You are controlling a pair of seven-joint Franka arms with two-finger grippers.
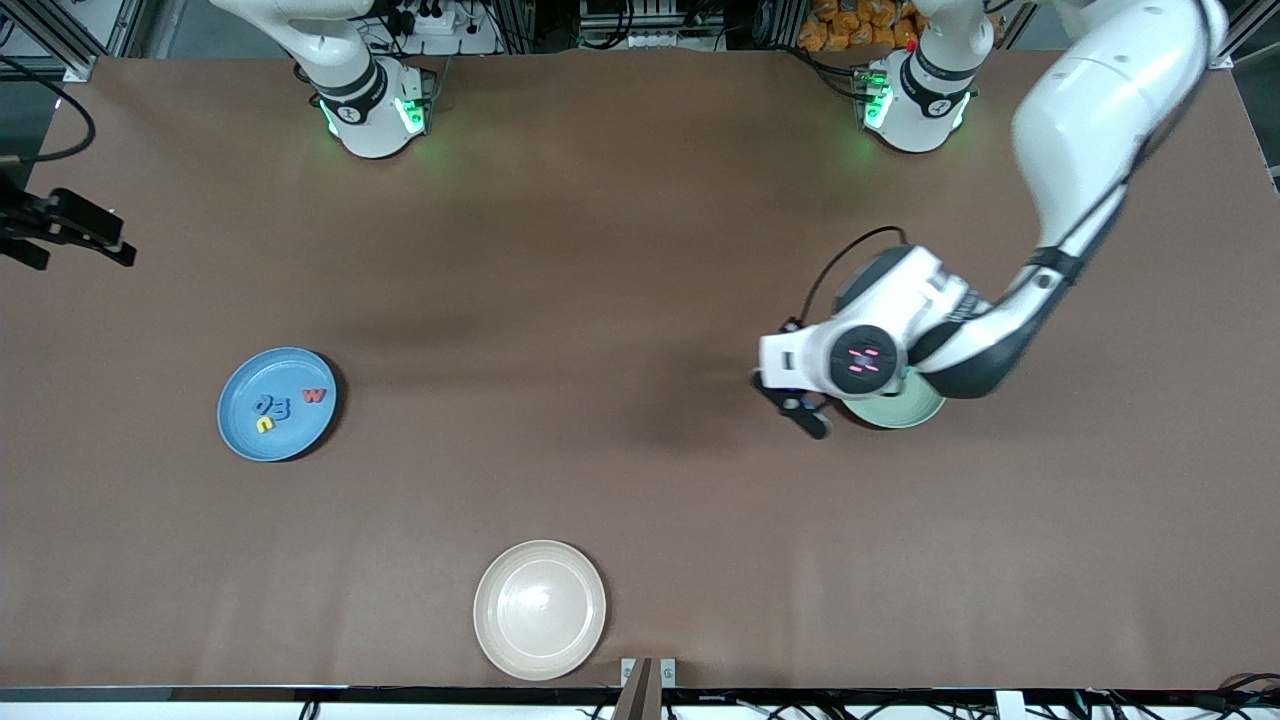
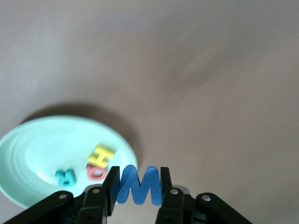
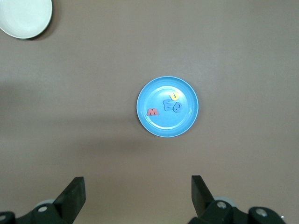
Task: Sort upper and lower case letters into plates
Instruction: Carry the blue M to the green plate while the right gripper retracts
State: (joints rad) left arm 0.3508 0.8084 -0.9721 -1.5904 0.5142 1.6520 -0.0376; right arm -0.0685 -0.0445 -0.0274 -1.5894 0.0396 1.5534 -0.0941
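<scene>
My left gripper (image 1: 806, 408) hangs over the table beside the mint green plate (image 1: 905, 412), most of which my wrist hides. In the left wrist view my left gripper (image 2: 138, 181) is shut on a blue letter M (image 2: 139, 185), and the mint green plate (image 2: 32, 154) holds a yellow H (image 2: 100, 156), a red letter (image 2: 96, 173) and a teal letter (image 2: 65, 177). The blue plate (image 1: 240, 425) toward the right arm's end holds a red letter (image 1: 314, 396), blue letters (image 1: 272, 406) and a yellow letter (image 1: 264, 424). My right gripper (image 3: 137, 183) is open and empty, high over the blue plate (image 3: 154, 93).
A cream-white plate (image 1: 540, 608) lies near the table's edge closest to the front camera; it also shows in the right wrist view (image 3: 23, 16). My right gripper (image 1: 60, 232) juts in at the right arm's end of the table.
</scene>
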